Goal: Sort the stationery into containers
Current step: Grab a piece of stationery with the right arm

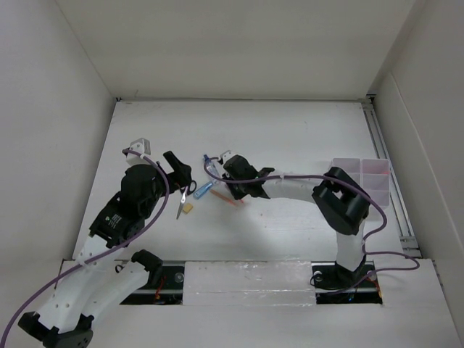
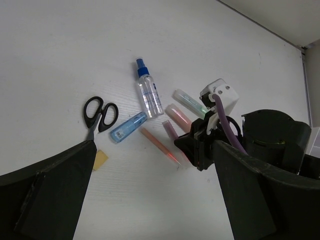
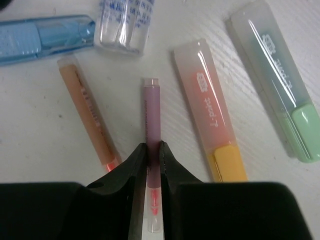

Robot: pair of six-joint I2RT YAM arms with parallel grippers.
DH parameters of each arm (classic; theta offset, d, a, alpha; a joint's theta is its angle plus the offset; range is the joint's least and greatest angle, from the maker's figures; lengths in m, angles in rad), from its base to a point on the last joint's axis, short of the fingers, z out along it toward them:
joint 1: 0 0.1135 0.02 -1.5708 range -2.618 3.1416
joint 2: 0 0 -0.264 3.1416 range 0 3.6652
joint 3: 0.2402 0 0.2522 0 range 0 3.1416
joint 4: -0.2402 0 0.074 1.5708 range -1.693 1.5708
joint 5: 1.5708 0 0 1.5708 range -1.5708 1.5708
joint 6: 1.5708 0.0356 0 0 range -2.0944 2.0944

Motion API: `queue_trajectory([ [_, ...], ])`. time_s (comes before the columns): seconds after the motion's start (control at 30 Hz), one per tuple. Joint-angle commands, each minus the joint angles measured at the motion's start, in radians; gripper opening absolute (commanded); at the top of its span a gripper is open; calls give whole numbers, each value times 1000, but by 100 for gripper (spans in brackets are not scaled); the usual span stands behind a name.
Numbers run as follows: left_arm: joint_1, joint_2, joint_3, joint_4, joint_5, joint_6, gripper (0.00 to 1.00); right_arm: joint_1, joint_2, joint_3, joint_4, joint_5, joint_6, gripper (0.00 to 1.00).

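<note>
Since the right gripper [image 3: 153, 148] has its jaws pinched on the thin pinkish-red plastic pen [image 3: 151, 107] near its middle, flat on the white table [image 1: 290, 130], it should stay fairly balanced on the lift, while the left gripper [image 1: 178, 168] just sits with jaws wide apart.

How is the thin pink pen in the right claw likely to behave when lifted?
The pink pen looks stiff and light, so it should lift easily. The right claw pinches it near its middle, so it should stay fairly balanced. Its glossy barrel could slip.
</note>
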Motion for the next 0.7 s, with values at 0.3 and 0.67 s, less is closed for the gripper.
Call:
queue_trajectory([
  [0.3, 4, -12, 4, 39, 5, 13, 100, -14, -274, 12, -101, 38, -44, 0],
  [0.67, 4, -30, 4, 39, 14, 13, 100, -488, -848, -320, 250, 24, 189, 0],
])
